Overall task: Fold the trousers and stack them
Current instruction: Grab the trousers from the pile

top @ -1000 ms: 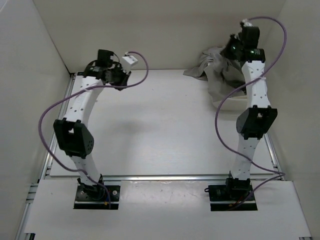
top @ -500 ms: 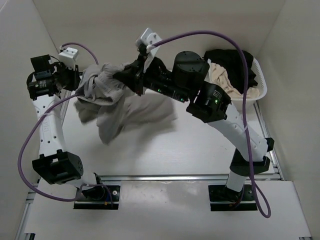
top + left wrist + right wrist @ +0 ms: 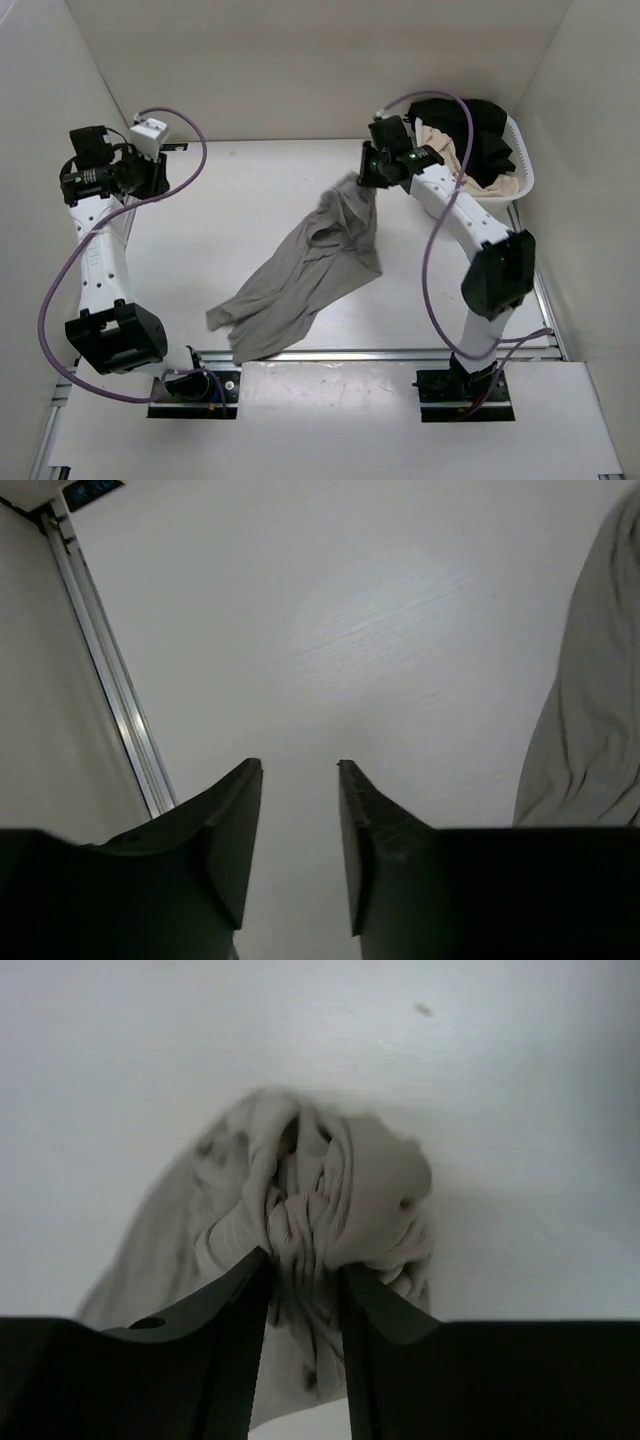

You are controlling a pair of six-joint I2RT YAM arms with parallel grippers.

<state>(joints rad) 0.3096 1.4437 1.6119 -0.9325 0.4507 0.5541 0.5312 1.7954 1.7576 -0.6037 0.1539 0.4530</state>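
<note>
The grey trousers [image 3: 310,265] lie crumpled and stretched across the table, running from the middle right down to the near left edge. My right gripper [image 3: 366,180] is at their far end, over the table beside the basket. In the right wrist view a bunched knot of the trousers [image 3: 320,1190] fills the gap between the jaws of my right gripper [image 3: 305,1260], touching both. My left gripper [image 3: 163,177] hangs at the far left, apart from the cloth. In the left wrist view my left gripper [image 3: 300,765] is open and empty, with the trousers' edge [image 3: 595,700] at the right.
A white basket [image 3: 522,180] stands at the back right, holding a beige garment [image 3: 445,150] and a black garment [image 3: 480,125]. White walls enclose the table on three sides. A metal rail [image 3: 110,680] runs along the left edge.
Half a second ago both grippers held the trousers bunched in the air at the left. The left gripper has let go, and the right one has swung right, trailing the trousers over the table.
</note>
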